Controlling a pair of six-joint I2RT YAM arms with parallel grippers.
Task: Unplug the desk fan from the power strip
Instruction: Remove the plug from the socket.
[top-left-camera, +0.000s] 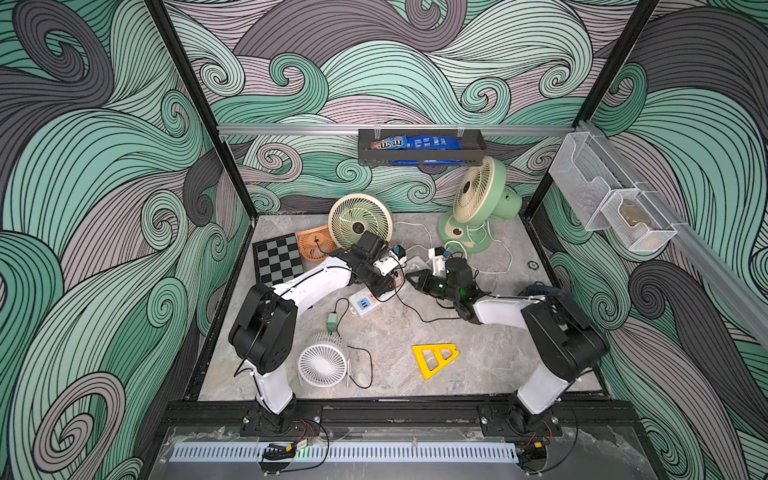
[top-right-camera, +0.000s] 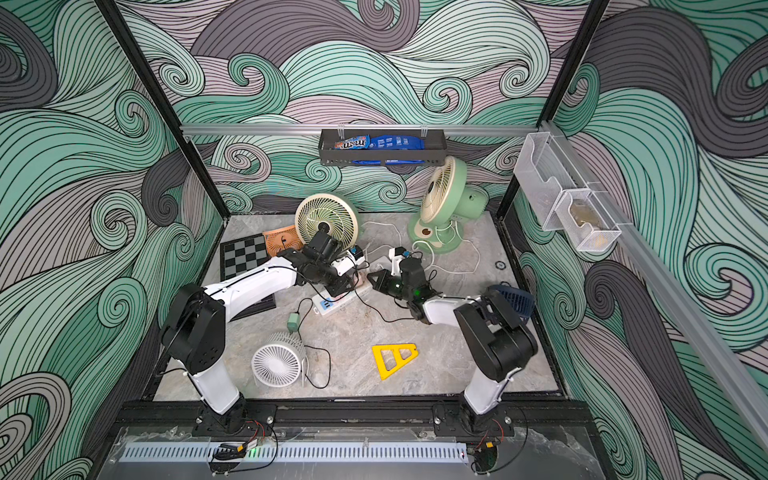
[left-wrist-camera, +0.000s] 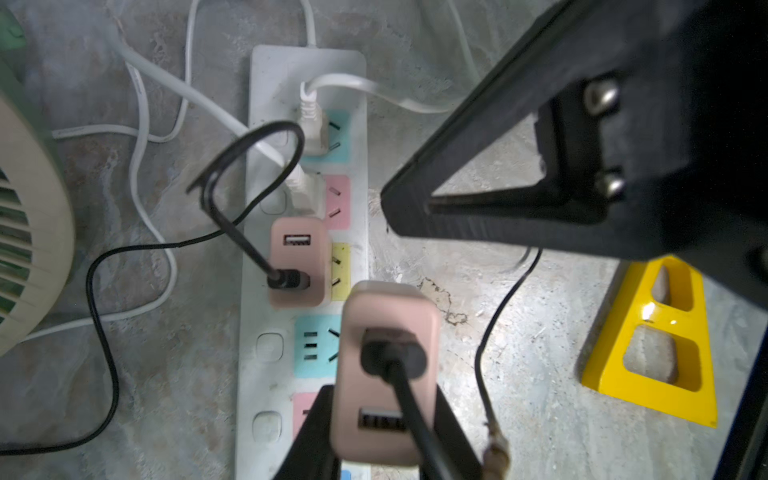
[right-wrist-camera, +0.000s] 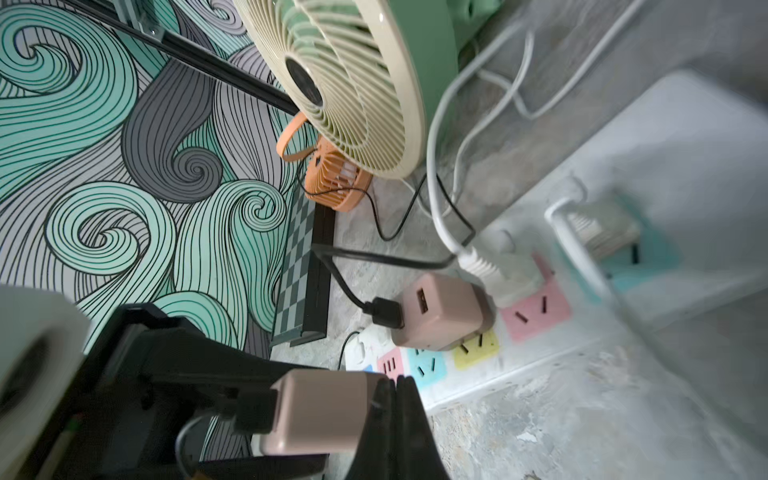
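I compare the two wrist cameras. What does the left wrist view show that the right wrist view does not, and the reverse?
Only the left wrist view shows the yellow triangle, lying off to one side of the strip. Only the right wrist view shows the orange fan and the chessboard. Both show the power strip, the pink adapter gripped by the left claw, and a second pink adapter plugged into the strip.
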